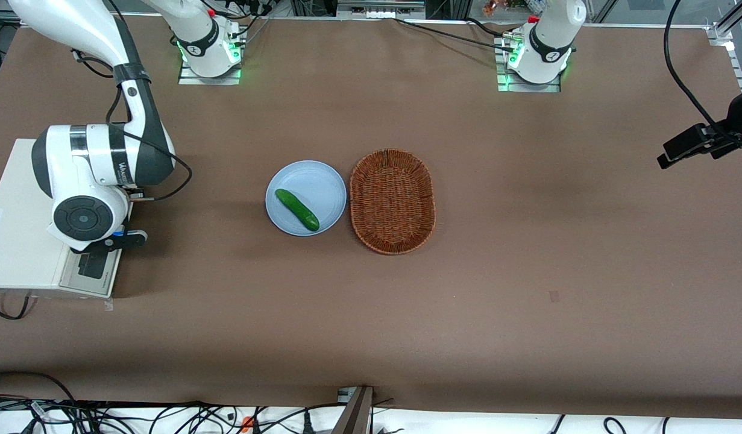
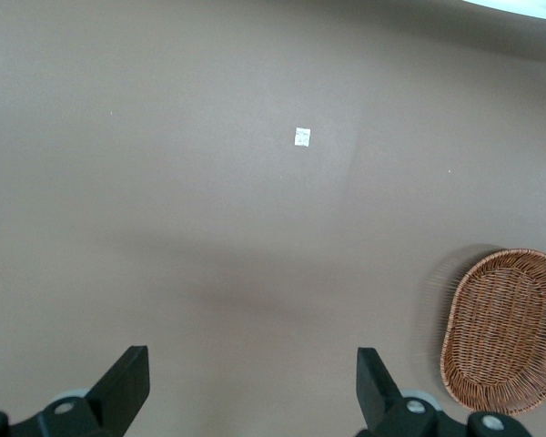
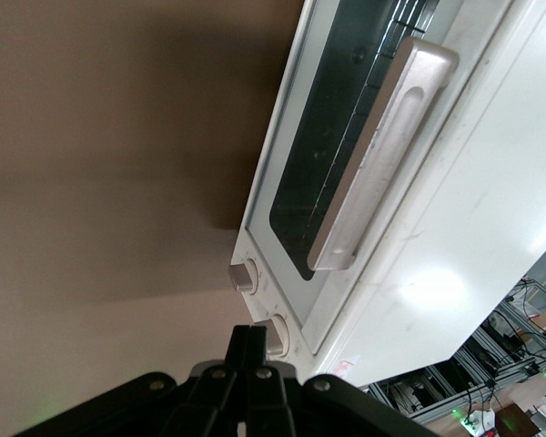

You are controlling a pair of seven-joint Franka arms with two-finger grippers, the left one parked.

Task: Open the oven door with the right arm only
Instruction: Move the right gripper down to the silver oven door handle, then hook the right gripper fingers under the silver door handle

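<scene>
The cream-white oven (image 1: 18, 241) stands at the working arm's end of the table. Its door (image 3: 338, 155) is closed, with dark glass and a long silvery bar handle (image 3: 382, 164) across it. Two knobs (image 3: 244, 276) sit beside the door on the front panel. The right arm (image 1: 99, 163) bends over the oven and hides most of its front in the front view. My gripper (image 3: 255, 339) is shut with nothing in it. It hovers just in front of the knob panel, apart from the handle. In the front view the gripper (image 1: 93, 264) shows as a dark block over the oven's front edge.
A pale blue plate (image 1: 325, 181) with a green cucumber (image 1: 296, 209) lies mid-table. A brown wicker basket (image 1: 392, 201) sits beside it, toward the parked arm's end, and the basket (image 2: 505, 328) also shows in the left wrist view. Cables run along the table's near edge.
</scene>
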